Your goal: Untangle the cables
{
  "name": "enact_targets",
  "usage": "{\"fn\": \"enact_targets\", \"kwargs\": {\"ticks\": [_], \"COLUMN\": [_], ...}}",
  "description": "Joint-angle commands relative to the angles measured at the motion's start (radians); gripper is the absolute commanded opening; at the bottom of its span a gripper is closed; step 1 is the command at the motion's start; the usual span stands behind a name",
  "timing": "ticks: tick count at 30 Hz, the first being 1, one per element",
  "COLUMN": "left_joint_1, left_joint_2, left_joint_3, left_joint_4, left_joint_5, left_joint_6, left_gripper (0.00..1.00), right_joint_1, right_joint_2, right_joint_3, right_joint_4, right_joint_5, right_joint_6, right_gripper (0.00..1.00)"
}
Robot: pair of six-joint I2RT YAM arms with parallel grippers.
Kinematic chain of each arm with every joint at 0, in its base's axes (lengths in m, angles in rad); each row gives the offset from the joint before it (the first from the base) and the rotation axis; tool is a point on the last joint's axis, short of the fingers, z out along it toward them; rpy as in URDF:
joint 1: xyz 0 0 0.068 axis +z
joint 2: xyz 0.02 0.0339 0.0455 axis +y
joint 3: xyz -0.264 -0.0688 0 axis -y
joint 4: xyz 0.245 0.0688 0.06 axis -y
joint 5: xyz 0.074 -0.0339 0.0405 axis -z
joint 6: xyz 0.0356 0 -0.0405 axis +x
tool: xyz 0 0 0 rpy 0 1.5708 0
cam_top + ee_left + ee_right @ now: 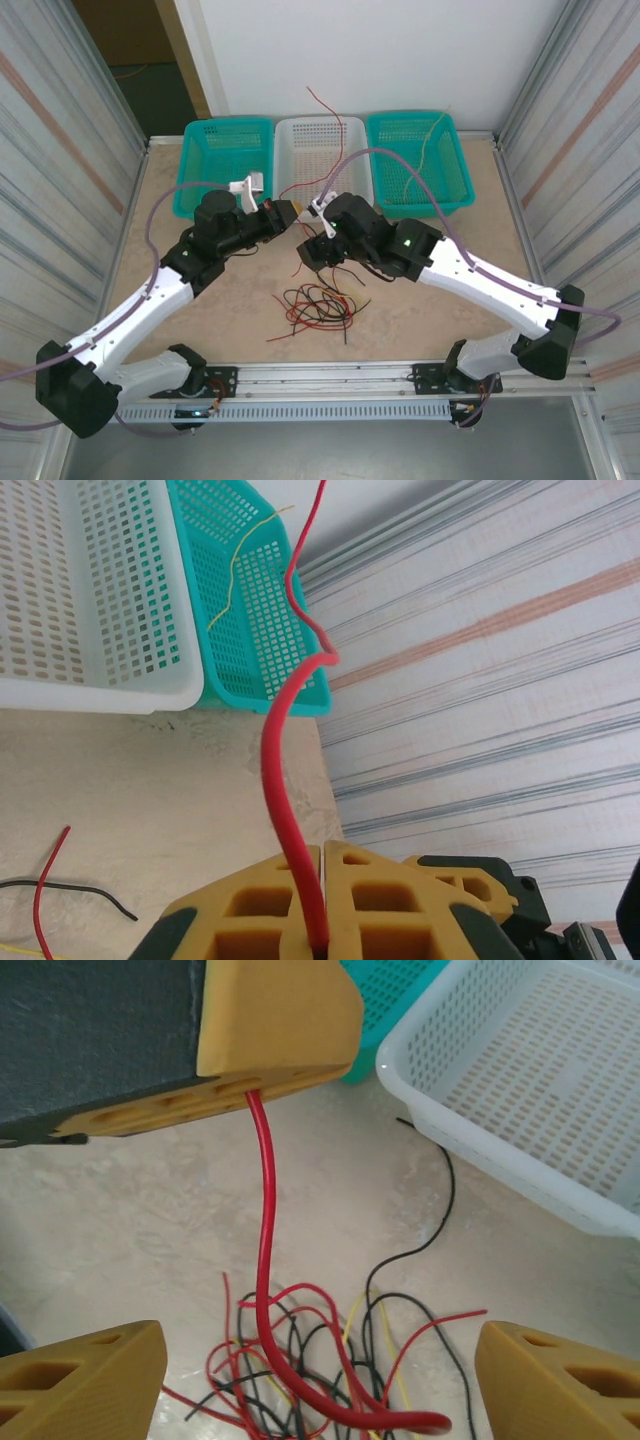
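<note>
Above the middle of the beige stone-patterned desk (235,300), the left claw (322,852) is clenched on one thick red rubber-sheathed cable (283,715). The cable's free end rises past the claw toward the far side, while its lower length drops into the loose tangle of thin red, black and yellowish cables (315,305) lying on the desk nearer the arm bases. The right claw (320,1350) hangs just right of the left one, its jaws spread wide and grasping nothing, and looks down on that tangle with the thick red strand hanging ahead of it. The step in hand looks like drawing this one strand free. To do it well, the right claw should close on the thick red strand alone, below the left claw and above the heap, where it hangs clear of the thinner wires. Lower down its hooked end lies among them, and a pinch there would likely catch several. Any pull should be slow, with the heap watched for dragging. The white perforated plastic basket (540,1080) stands just beyond the tangle, toward the far edge.
</note>
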Motion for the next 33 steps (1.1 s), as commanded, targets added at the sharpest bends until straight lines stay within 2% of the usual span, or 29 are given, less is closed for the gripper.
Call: {"fn": "enact_targets", "kwargs": {"ticks": [1, 5, 8, 15, 18, 20, 23, 27, 33], "left_joint_1": [0.006, 0.014, 0.022, 0.04, 0.06, 0.067, 0.075, 0.092, 0.108], "left_joint_2": [-0.044, -0.054, -0.061, -0.07, -0.064, -0.058, -0.047, -0.018, 0.04], "left_joint_3": [0.04, 0.04, 0.042, 0.045, 0.069, 0.086, 0.113, 0.156, 0.212], "left_joint_4": [-0.019, -0.02, -0.019, -0.015, -0.019, -0.026, -0.039, -0.05, -0.043], "left_joint_5": [-0.029, -0.028, -0.03, -0.03, -0.014, -0.009, -0.012, -0.019, -0.022], "left_joint_6": [-0.016, -0.025, -0.032, -0.044, -0.041, -0.03, -0.005, 0.039, 0.088], "left_gripper": [0.0, 0.0, 0.0, 0.0, 0.0, 0.0, 0.0, 0.0, 0.0], "right_joint_1": [0.012, 0.024, 0.026, 0.026, 0.025, 0.026, 0.034, 0.094, 0.131], "right_joint_2": [0.019, 0.031, 0.03, -0.005, -0.014, -0.017, -0.026, -0.018, 0.04], "right_joint_3": [0.04, 0.036, 0.02, -0.042, -0.07, -0.086, -0.116, -0.147, -0.126], "right_joint_4": [-0.038, -0.04, -0.031, 0.034, 0.044, 0.043, 0.038, 0.025, -0.01], "right_joint_5": [0.101, 0.147, 0.186, 0.146, 0.136, 0.125, 0.081, 0.019, 0.026], "right_joint_6": [-0.042, -0.043, -0.037, -0.029, -0.033, -0.031, -0.04, -0.09, -0.085], "right_gripper": [0.75, 0.67, 0.58, 0.28, 0.08, 0.0, 0.0, 0.0, 0.0]}}
